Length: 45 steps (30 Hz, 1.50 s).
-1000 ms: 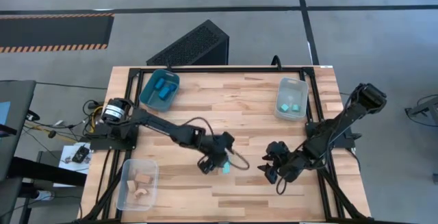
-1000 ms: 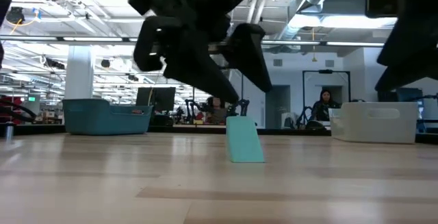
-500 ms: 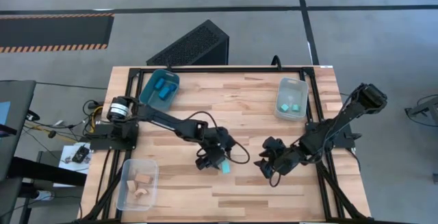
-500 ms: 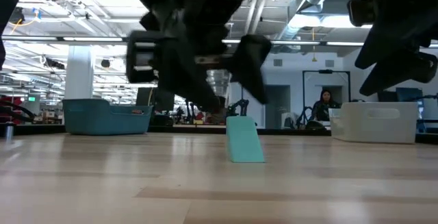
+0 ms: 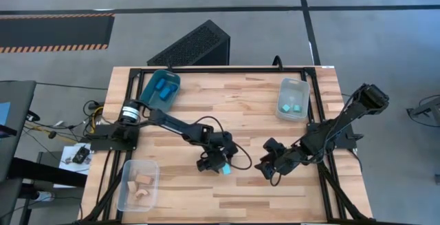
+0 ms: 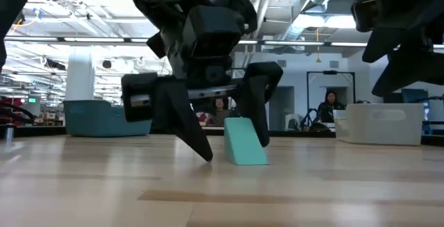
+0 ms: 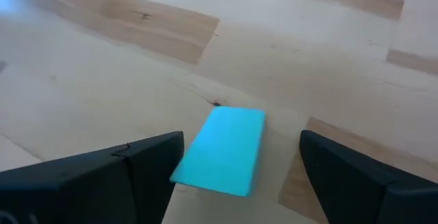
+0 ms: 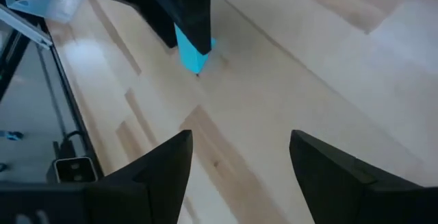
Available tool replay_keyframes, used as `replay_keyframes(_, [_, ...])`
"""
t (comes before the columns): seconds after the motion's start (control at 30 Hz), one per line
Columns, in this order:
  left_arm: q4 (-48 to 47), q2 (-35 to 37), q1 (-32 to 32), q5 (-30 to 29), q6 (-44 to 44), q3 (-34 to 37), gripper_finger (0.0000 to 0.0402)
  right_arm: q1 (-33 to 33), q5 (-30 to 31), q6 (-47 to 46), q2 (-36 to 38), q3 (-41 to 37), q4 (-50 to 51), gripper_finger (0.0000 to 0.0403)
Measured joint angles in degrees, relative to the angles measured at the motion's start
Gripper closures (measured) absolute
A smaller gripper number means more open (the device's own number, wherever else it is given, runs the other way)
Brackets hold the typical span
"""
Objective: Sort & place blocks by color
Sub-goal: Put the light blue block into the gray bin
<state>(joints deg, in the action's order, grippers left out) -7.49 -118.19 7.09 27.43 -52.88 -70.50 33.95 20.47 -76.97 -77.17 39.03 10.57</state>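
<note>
The sorting looks almost finished, judged by how the things lie on the wooden table (image 5: 240, 108). The teal bin (image 5: 159, 89) at the far left corner holds dark blue blocks (image 5: 165, 87), the clear bin (image 5: 293, 99) at the far right edge holds two cyan blocks (image 5: 291, 107), and another clear bin (image 5: 138, 184) at the near left corner holds tan wooden blocks (image 5: 142, 185). Only one block is outside a bin — the cyan wedge (image 6: 244, 141), which stands on the bare wood near the middle of the table, a little toward the near edge. The left gripper (image 6: 223, 144) is down around this wedge: its fingers (image 7: 102, 179) are spread wide, one on each side, with the tips close to the table, and in the left wrist view a gap shows on the right side only, so nothing is grasped yet. The right gripper (image 5: 267, 168) hovers to the right of the wedge, well apart from it, also wide open and empty. What is left, as I judge it, is to close on the wedge, lift it and carry it to the clear bin with the other cyan blocks — then no block remains on the table.
</note>
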Motion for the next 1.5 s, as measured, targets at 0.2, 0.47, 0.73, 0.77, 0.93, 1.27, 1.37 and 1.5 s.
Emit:
replay_keyframes(0.2, [0.88, -0.18, -0.40, -0.85, -1.08, -0.04, 0.0151, 0.02, -1.25, -2.67, 0.00, 0.00, -0.16, 0.0133])
replay_keyframes(0.47, [0.91, -0.18, -2.78, -1.16, 3.59, -0.04, 0.0243, -1.72, -1.12, -3.21, 0.01, 0.00, -0.35, 0.0133])
replay_keyframes(0.73, [0.97, -0.05, -4.21, 5.35, 10.74, -0.04, 0.0355, -5.36, -1.02, -2.09, 0.01, 0.00, -0.17, 0.0133])
replay_keyframes(0.77, [0.96, -0.05, -4.21, 5.35, 11.50, -0.04, 0.0368, -5.62, -1.01, -2.06, 0.02, 0.00, -0.17, 0.0133])
replay_keyframes(0.93, [0.59, 1.39, -5.18, 5.28, 13.62, 0.00, 0.0396, -6.38, -1.07, -1.18, 0.02, 0.00, -0.33, 0.0133])
replay_keyframes(1.27, [-0.50, 9.20, -12.33, 5.28, 17.36, 0.27, 0.0400, -9.14, 3.60, -6.06, 0.07, 2.52, 0.33, 0.0133])
replay_keyframes(1.37, [-0.80, 11.70, -15.07, 5.26, 17.83, 0.90, 0.0401, -9.81, 7.98, -9.57, 1.25, 2.92, 0.27, 0.0133])
replay_keyframes(1.5, [-1.53, 14.66, -17.77, 6.08, 18.34, 1.42, 0.0401, -9.72, 13.48, -11.81, 3.67, 3.32, -0.31, 0.0133])
